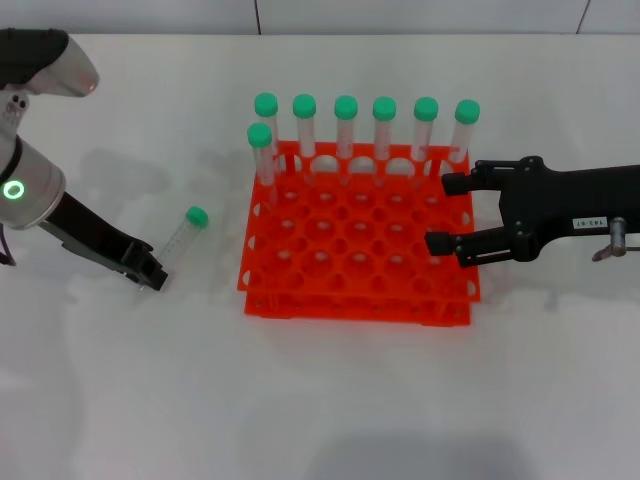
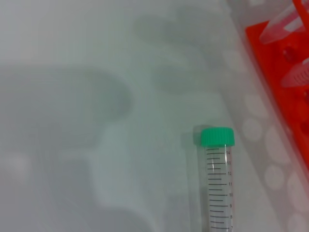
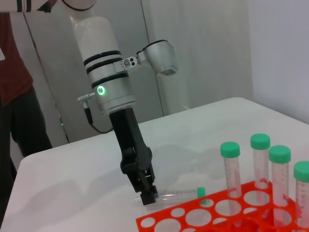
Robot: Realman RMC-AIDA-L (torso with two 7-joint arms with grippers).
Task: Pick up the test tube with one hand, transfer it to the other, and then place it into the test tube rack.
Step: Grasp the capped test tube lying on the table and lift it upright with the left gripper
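Rack: test tube rack (image 1: 355, 255) sits centre frame, nearest the lower edge of anything on the white table (image 1: 320, 400); orange-red, grid of round holes, seven green-capped standing tubes (image 1: 345, 135) along its upper rows.
Loose tube: test tube (image 1: 183, 233) lies flat on the table at left of centre, just beside the rack's left side, green cap toward the upper right.
Left gripper (image 1: 152, 274): low at the tube's clear lower end, at left of frame; fingers close together, but whether they clamp the tube I cannot tell.
Right gripper (image 1: 447, 213): over the rack's right edge, fingers spread apart, holding nothing.
Step in hand: likely the first pick-up. Grip the clear body squarely across its width, leaving the capped end free for the receiving hand; lift straight to avoid rolling it.
Writing: black graduation marks with small numerals on the tube; small white label (image 1: 587, 223) on the right gripper, print unreadable.
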